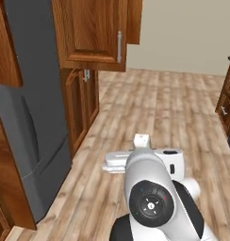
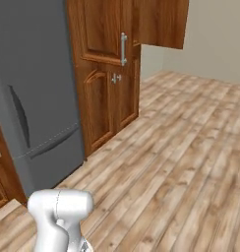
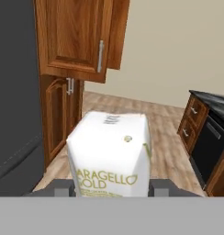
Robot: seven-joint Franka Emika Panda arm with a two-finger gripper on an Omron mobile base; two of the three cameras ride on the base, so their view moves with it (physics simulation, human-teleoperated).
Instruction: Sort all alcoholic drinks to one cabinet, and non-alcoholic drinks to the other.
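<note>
The fingers (image 3: pixel 159 187) stand either side of the cream carton (image 3: pixel 113 153), closed against its sides and holding it upright above the wooden floor (image 1: pixel 150 108). To the left rise the grey fridge (image 1: pixel 34 117) and a tall wooden cabinet (image 3: pixel 70 39) with arched-panel doors, both well apart from the carton.

Both base views behind the arm, sharing fridge (image 1: pixel 32 117), hand view close on carton (image 3: pixel 111 153)
</note>
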